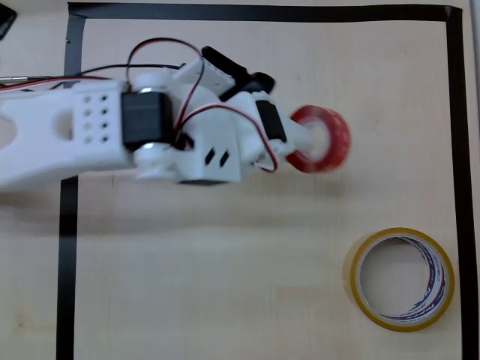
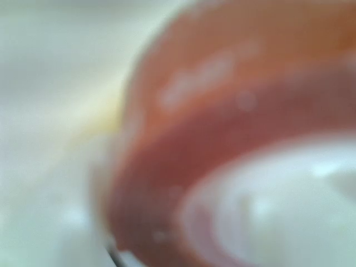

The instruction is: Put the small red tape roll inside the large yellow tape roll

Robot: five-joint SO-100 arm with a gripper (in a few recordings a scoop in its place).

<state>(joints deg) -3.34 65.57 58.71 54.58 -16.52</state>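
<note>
Your fingers [image 1: 313,140] reach into the small red tape roll [image 1: 322,139], right of centre in the overhead view, apparently gripping its wall. The wrist view is too blurred to confirm. Carry it level over the large yellow tape roll [image 1: 403,279], lower right on the table [image 1: 225,262]. That ring holds nothing; centre before releasing.

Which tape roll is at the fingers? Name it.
The small red tape roll, at the arm's tip; the large yellow tape roll lies apart, lower right in the overhead view.
</note>
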